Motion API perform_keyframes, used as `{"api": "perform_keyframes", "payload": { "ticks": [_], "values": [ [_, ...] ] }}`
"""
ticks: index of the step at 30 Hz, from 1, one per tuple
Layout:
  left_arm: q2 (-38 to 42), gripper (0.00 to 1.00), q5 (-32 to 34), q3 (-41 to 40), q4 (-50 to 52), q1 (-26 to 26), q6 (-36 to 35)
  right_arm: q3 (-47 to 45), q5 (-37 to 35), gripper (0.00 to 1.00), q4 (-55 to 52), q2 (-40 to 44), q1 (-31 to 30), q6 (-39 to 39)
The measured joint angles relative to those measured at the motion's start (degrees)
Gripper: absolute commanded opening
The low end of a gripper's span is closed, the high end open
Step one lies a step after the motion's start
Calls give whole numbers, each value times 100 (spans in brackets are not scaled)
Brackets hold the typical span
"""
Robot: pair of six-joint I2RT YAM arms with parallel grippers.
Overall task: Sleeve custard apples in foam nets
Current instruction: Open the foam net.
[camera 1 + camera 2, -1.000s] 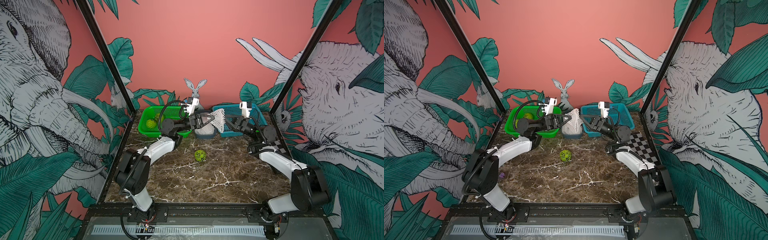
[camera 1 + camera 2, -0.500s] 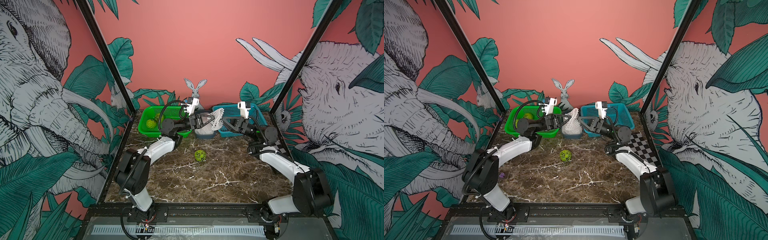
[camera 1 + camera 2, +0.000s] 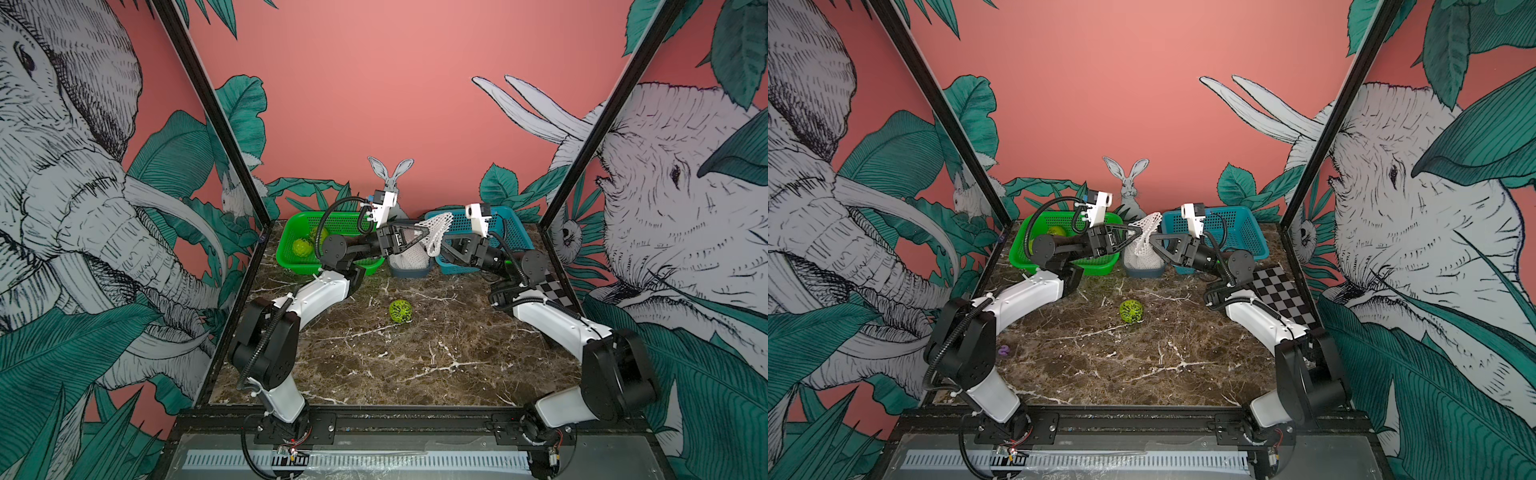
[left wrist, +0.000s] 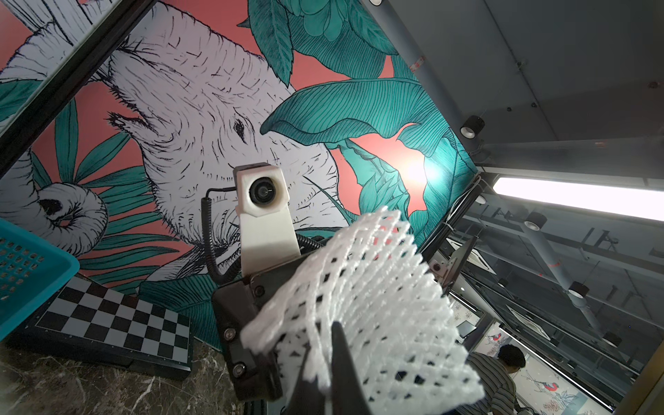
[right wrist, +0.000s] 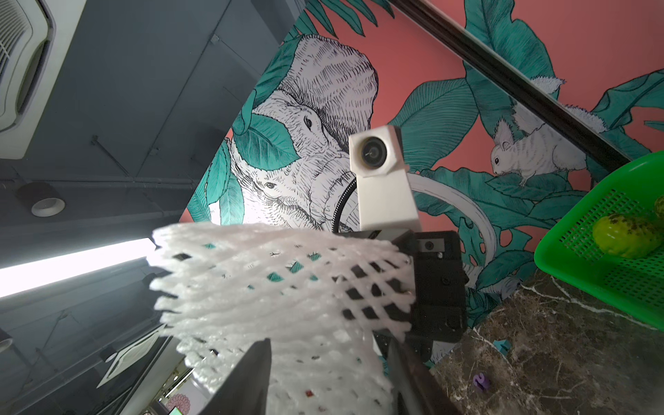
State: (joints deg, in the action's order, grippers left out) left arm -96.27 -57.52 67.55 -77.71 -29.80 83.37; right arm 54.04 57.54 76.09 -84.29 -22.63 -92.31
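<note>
Between the two arms at the back, a white foam net [image 3: 437, 233] [image 3: 1147, 235] hangs in the air. My left gripper [image 3: 424, 235] [image 4: 323, 345] is shut on one edge of it. My right gripper [image 3: 443, 244] [image 5: 328, 359] meets the same net [image 5: 280, 287] from the opposite side, its jaws standing apart with mesh spanning the gap; whether they are inside the sleeve I cannot tell. One custard apple [image 3: 400, 310] [image 3: 1131, 310] lies alone on the marble table. More custard apples [image 3: 302, 248] [image 5: 625, 233] sit in the green basket.
A grey tub [image 3: 409, 272] stuffed with more foam nets [image 3: 1142, 257] stands just below the held net. The green basket [image 3: 291, 232] is at back left, a blue basket [image 3: 509, 224] at back right. A checkerboard [image 3: 1281, 295] lies at right, a small purple piece [image 3: 1004, 350] at left.
My right gripper's jaws have spread wider at the net. The held net has shifted shape slightly. The left arm has stayed put.
</note>
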Motion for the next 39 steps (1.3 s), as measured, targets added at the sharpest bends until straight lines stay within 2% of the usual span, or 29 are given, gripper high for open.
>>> {"api": "perform_keyframes", "payload": {
  "ticks": [2, 9, 14, 22, 31, 39],
  "values": [
    [0, 0, 0, 0, -2, 0, 0, 0, 2, 56, -2, -13, 0, 0],
    [0, 0, 0, 0, -2, 0, 0, 2, 13, 36, 0, -9, -24, 24],
    [0, 0, 11, 0, -4, 0, 0, 2, 2, 0, -2, 33, -26, 92],
    [35, 0, 98, -144, 0, 2, -7, -11, -90, 0, -2, 46, 48, 125],
    [306, 0, 177, -813, -2, 48, -33, -455, -297, 0, -7, 46, 575, 234],
    [498, 0, 269, -1460, -2, 70, -46, -645, -310, 0, -2, -39, 586, 345]
  ]
}}
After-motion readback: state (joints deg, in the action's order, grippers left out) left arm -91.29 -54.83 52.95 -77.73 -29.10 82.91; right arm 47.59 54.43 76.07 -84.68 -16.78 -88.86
